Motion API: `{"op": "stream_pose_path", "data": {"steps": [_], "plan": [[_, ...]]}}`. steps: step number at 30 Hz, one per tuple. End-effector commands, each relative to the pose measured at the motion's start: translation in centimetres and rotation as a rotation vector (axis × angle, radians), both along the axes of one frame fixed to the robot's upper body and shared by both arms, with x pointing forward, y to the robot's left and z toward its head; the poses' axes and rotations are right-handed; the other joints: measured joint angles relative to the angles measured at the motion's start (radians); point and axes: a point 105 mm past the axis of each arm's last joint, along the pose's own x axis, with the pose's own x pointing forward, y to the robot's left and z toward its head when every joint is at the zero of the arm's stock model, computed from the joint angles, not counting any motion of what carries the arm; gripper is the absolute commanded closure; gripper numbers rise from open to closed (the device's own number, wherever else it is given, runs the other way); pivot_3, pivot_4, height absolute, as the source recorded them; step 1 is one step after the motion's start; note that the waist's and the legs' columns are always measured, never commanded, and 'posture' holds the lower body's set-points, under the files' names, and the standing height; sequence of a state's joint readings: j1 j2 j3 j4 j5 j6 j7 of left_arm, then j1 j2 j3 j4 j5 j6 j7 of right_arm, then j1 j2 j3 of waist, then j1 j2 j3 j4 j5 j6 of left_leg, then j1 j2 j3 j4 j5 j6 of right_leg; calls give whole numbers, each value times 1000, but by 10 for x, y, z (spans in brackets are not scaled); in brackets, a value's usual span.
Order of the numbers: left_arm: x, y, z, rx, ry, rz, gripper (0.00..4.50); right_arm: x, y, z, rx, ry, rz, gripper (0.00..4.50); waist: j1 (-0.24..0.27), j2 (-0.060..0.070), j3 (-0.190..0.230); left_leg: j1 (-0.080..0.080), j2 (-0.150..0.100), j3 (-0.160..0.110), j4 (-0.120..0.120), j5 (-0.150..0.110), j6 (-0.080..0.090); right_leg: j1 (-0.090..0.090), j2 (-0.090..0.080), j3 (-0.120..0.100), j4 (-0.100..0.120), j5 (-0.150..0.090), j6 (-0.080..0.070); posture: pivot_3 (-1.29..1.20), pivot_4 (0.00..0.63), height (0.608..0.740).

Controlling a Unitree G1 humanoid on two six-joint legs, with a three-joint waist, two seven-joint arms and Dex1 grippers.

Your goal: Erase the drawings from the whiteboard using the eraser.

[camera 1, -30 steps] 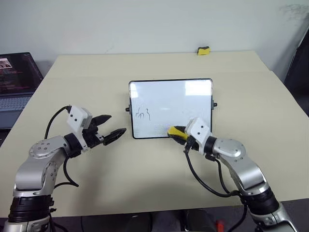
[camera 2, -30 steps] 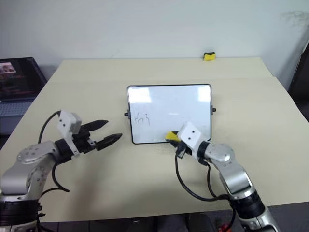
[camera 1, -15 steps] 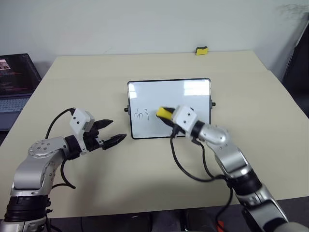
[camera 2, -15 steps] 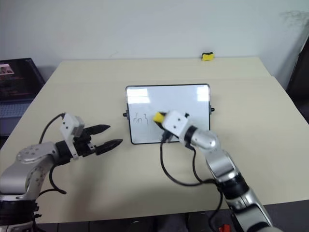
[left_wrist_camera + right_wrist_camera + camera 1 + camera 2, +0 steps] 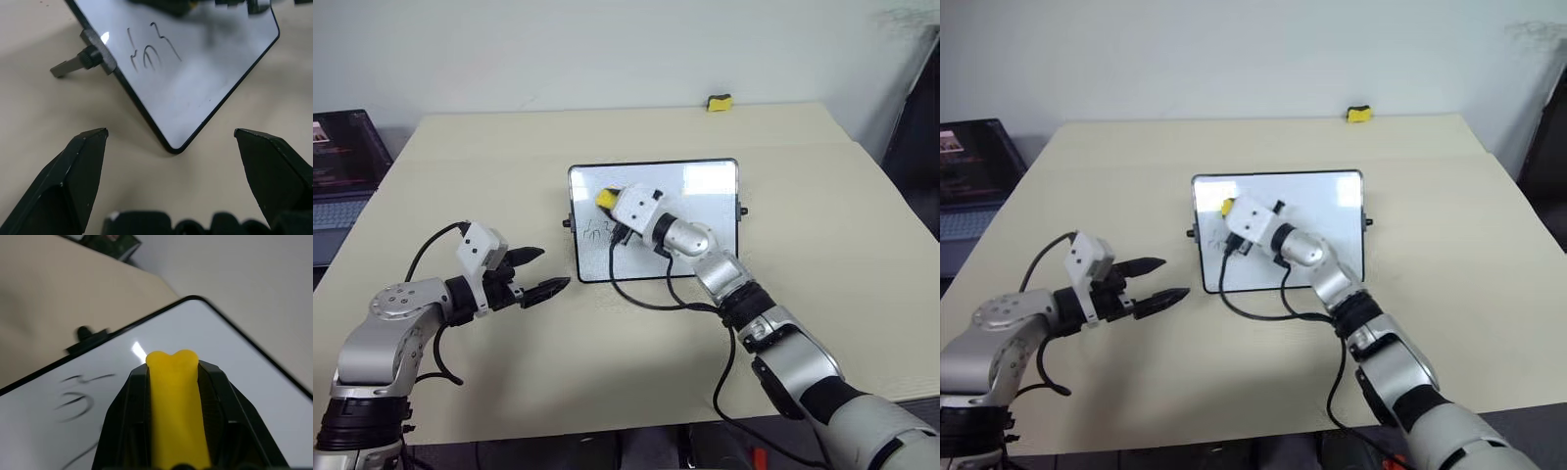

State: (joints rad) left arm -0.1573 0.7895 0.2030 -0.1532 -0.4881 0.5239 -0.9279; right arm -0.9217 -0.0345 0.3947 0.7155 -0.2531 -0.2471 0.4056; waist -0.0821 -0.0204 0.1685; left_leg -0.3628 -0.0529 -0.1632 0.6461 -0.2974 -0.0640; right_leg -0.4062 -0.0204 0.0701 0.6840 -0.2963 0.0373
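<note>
Right gripper (image 5: 607,202) clamped tight on eraser (image 5: 605,199), over upper left part of whiteboard (image 5: 705,220), just above drawings (image 5: 151,49). Whiteboard stands propped mid-table (image 5: 509,157). Left gripper (image 5: 540,271) jaws wide apart, empty, near board's lower left corner. Second yellow block (image 5: 719,102) at table's far edge.

beige table (image 5: 607,382), laptop (image 5: 342,166) (open), yellow-black block (image 5: 720,102)

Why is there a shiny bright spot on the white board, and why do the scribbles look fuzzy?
Left wrist view: a light glints on the whiteboard edge, and the drawings look sharp. Right wrist view: another glint; the drawings blur, as the camera is moving fast with the right gripper.
</note>
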Motion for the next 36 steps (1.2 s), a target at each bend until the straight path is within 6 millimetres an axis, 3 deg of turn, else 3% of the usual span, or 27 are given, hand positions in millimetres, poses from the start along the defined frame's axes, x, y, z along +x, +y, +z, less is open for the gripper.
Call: {"op": "stream_pose_path", "data": {"steps": [1,4,9,12,16,24,36], "plan": [[-2,2,13,8,-45,-3,0,-5,-13,-50,-142,105,17,3515,-2,-1,-2,0,0,0,0,0,0,0,0,0,1,0,0,0,150,740],[-1,3,14,7,-43,5,0,-14,-18,-73,-216,150,47,3515,-2,-1,-7,3,0,0,0,-1,2,2,0,0,4,0,0,0,150,740],[2,10,12,0,-40,46,0,-23,-17,-78,-250,151,106,3515,-1,-1,-7,13,-1,0,1,0,2,8,0,1,10,1,-1,0,150,740],[5,16,12,-6,-42,82,0,-23,-11,-62,-205,111,125,3515,-1,0,-7,22,0,-1,0,0,3,18,1,0,10,1,-2,0,150,740],[8,28,12,-23,-38,132,0,-25,2,-27,-104,42,151,3516,-1,0,-7,23,0,-1,0,0,3,18,1,0,11,1,-2,0,150,740],[5,35,9,-20,-24,148,0,-32,22,27,65,-46,144,3516,-3,0,-7,4,1,0,0,1,1,-3,1,0,11,1,-2,0,150,740],[6,32,10,-20,-26,134,0,-20,18,44,83,-99,89,3516,-4,0,-7,-2,2,1,0,3,-2,-8,1,-1,10,1,-2,0,150,740]]}}
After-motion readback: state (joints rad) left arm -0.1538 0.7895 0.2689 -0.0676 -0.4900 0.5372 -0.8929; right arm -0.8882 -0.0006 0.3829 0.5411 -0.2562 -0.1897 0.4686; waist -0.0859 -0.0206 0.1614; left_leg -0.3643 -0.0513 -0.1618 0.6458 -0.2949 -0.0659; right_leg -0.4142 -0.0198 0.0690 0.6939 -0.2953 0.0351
